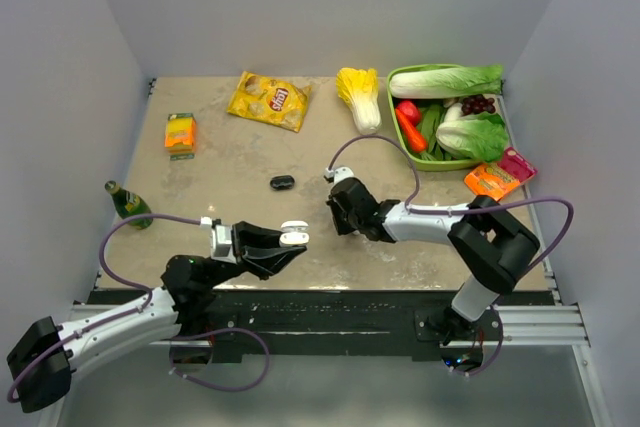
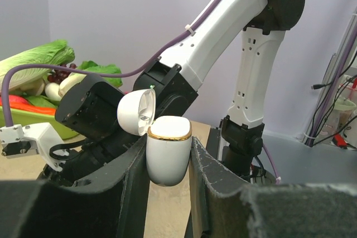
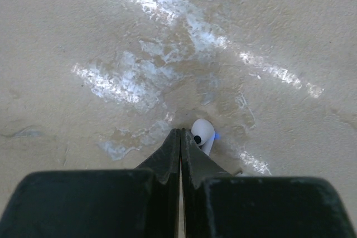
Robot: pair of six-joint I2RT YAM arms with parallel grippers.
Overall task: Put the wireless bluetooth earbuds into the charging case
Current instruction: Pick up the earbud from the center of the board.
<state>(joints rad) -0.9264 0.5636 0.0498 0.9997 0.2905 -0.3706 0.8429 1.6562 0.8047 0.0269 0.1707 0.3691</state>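
My left gripper [image 1: 291, 240] is shut on a white charging case [image 2: 168, 151] with a gold rim and holds it upright above the near table edge. The case's lid [image 2: 135, 113] is flipped open. My right gripper [image 3: 180, 133] is shut, empty, tips down on the table. One white earbud [image 3: 203, 134] lies on the table against the outer side of its right finger. In the top view the right gripper [image 1: 340, 217] hides this bud. A small black object [image 1: 282, 182] lies at mid-table; I cannot tell what it is. No other buds show.
A green bottle [image 1: 128, 203] lies at the left. An orange box [image 1: 181, 132], a yellow chip bag [image 1: 269, 100] and a yellow cabbage [image 1: 361, 95] lie at the back. A green basket [image 1: 392, 82] of vegetables and an orange packet [image 1: 497, 175] are at the right.
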